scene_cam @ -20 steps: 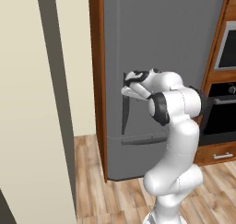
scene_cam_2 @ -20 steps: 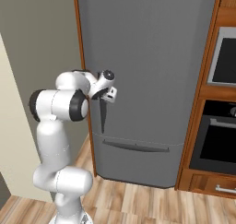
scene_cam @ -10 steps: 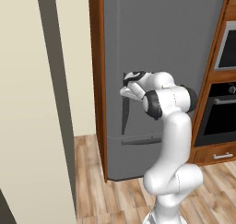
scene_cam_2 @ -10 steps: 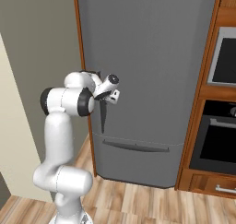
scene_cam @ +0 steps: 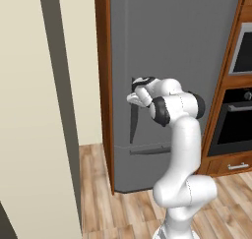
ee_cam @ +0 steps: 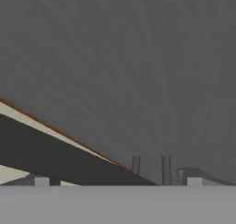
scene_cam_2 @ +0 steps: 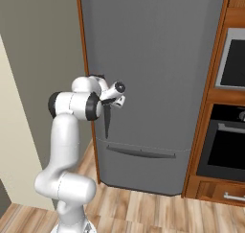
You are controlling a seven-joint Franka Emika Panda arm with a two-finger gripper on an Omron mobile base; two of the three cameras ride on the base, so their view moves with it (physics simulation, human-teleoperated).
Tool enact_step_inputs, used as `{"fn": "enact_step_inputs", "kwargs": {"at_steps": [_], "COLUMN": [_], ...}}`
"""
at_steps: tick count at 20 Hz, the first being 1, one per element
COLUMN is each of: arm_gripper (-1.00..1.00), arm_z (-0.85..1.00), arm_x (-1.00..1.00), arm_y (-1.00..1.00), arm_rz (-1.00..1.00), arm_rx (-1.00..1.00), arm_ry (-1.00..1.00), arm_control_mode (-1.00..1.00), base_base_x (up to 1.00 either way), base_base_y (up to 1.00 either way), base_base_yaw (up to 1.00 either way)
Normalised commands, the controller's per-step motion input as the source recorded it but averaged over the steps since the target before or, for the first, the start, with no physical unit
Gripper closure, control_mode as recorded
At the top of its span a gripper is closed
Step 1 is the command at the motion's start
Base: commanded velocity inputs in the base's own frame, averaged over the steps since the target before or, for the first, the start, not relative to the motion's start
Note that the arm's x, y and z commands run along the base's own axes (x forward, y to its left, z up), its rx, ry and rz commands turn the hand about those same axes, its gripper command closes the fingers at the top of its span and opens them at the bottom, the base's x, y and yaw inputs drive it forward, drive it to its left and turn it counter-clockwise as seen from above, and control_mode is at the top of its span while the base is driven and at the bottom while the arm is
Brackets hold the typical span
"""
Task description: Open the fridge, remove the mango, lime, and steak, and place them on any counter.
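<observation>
Left base view: the fridge (scene_cam: 187, 51) stood shut, its grey door filling the upper middle of the picture, with a brown wood panel (scene_cam: 104, 85) along its 9 o'clock edge. The arm (scene_cam: 179, 149) rose from 5 o'clock and bent toward the door, bringing the fingers (scene_cam: 134, 96) right up at the top of the slim dark handle (scene_cam: 133, 125) on the door's left side; whether they touched it could not be told. A horizontal drawer handle (scene_cam: 150, 150) lay below. A cream wall (scene_cam: 34, 134) with a grey stripe stood at 9 o'clock, close beside the fridge. A black oven (scene_cam: 235, 125) sat in wood cabinetry at 3 o'clock, and wood flooring (scene_cam: 123, 213) ran along the bottom.

Right base view: the arm (scene_cam_2: 67, 145) rose from 7 o'clock, its hand against the fridge (scene_cam_2: 158, 59) at the door's left edge, above the handle (scene_cam_2: 106, 124). The oven (scene_cam_2: 225, 145) and a microwave (scene_cam_2: 234, 59) lay at 3 o'clock, and a grey-beige wall (scene_cam_2: 33, 59) at 9 o'clock.

Hand view: the grey door (ee_cam: 138, 57) was very near. Two finger tips (ee_cam: 186, 179) showed at the bottom, wide apart and holding nothing. A dark band edged in orange-brown crossed from 9 toward 6 o'clock.
</observation>
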Motion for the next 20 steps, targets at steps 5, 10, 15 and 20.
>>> {"fn": "enact_step_inputs", "kwargs": {"at_steps": [5,10,15,20], "arm_gripper": [-1.00,1.00,1.00,1.00], "arm_z": [-0.32,-0.33,-0.07,0.00], "arm_x": [0.41,0.15,0.04,0.00], "arm_y": [0.08,0.27,0.04,0.00], "arm_rz": [0.00,0.00,0.00,0.00], "arm_rx": [0.01,0.00,0.00,0.00], "arm_ry": [0.00,-0.01,0.01,0.00], "arm_control_mode": [-1.00,-1.00,-1.00,-1.00], "base_base_x": [0.00,0.00,0.00,0.00], "base_base_y": [0.00,0.00,0.00,0.00], "base_base_yaw": [0.00,0.00,0.00,0.00]}}
